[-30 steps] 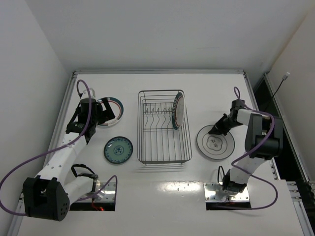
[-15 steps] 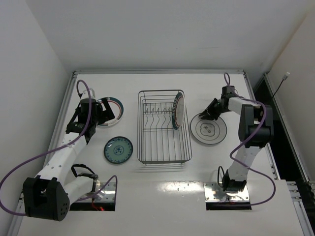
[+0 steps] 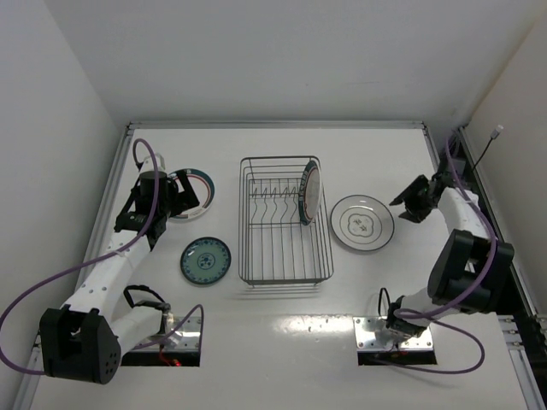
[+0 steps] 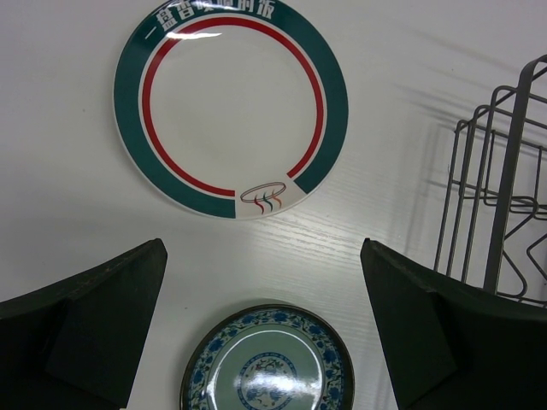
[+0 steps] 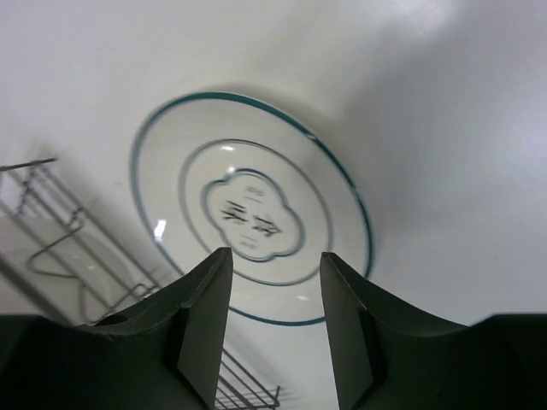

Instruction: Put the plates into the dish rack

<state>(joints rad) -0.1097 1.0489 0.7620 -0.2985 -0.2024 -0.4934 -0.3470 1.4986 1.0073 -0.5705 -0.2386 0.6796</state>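
Note:
The dish rack (image 3: 282, 224) stands mid-table with one green-and-red rimmed plate (image 3: 309, 192) upright in its right side. A second green-and-red rimmed plate (image 4: 231, 107) lies flat at the left, partly under my left gripper (image 3: 186, 198) in the top view. The small teal plate (image 3: 205, 260) lies nearer, below that gripper, and shows in the left wrist view (image 4: 267, 363). My left gripper (image 4: 265, 333) is open wide and empty above the table. The pale plate with a dark rim line (image 3: 362, 223) lies right of the rack. My right gripper (image 3: 411, 203) is open and empty, just right of it (image 5: 275, 325).
The rack's wire side (image 4: 504, 196) stands at the right of the left wrist view. The table's raised rim (image 3: 273, 125) runs along the back and both sides. Purple cables loop off both arms.
The pale plate has slid back and left, closer to the rack. My right gripper then left it and swung away to the right. The left arm has not moved.

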